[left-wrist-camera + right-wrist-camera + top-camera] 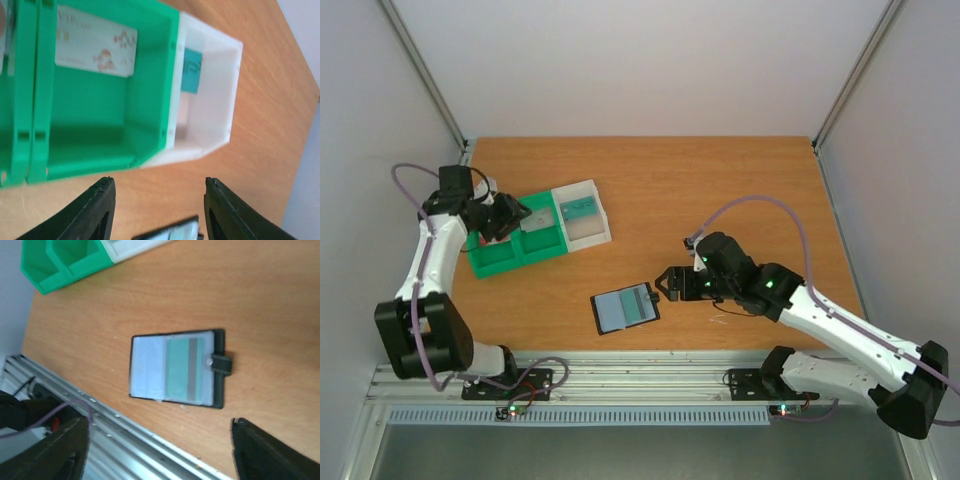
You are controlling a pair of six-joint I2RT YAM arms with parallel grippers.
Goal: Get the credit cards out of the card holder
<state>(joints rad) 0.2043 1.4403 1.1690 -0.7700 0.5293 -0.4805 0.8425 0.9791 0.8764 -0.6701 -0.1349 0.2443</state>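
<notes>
The card holder (625, 308) lies open and flat near the table's front edge, black with pale pockets. A teal credit card (185, 371) with a grey stripe sits in its right-hand pocket beside the snap tab (221, 364). My right gripper (665, 283) hovers just right of the holder, open, with nothing between its fingers (159, 421). Over the green tray (515, 240) my left gripper (512, 216) is open and empty (159, 182). A whitish card with red blotches (95, 47) lies in a tray compartment. Another teal card (191, 70) lies in the white box (582, 213).
The green tray and the white box stand side by side at the back left. A metal rail (130, 440) runs along the near table edge, close to the card holder. Grey walls enclose the table on three sides.
</notes>
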